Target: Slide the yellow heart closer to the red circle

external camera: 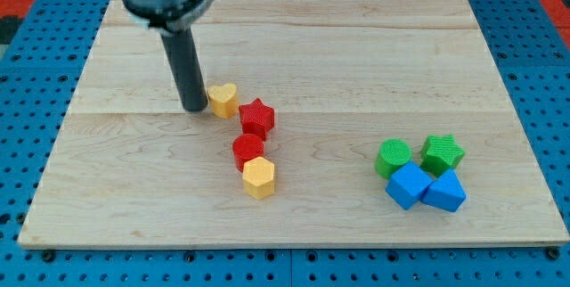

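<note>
The yellow heart [223,99] lies left of centre on the wooden board. The red circle [248,149] lies a short way below and to its right. A red star [256,117] sits between them, close to both. My tip [194,108] stands at the heart's left side, touching or nearly touching it.
A yellow hexagon [259,177] sits against the red circle's lower side. At the view's right are a green circle [393,157], a green star [442,153], and two blue blocks [410,185] [444,192] clustered together. The board's [356,64] edge meets a blue pegboard.
</note>
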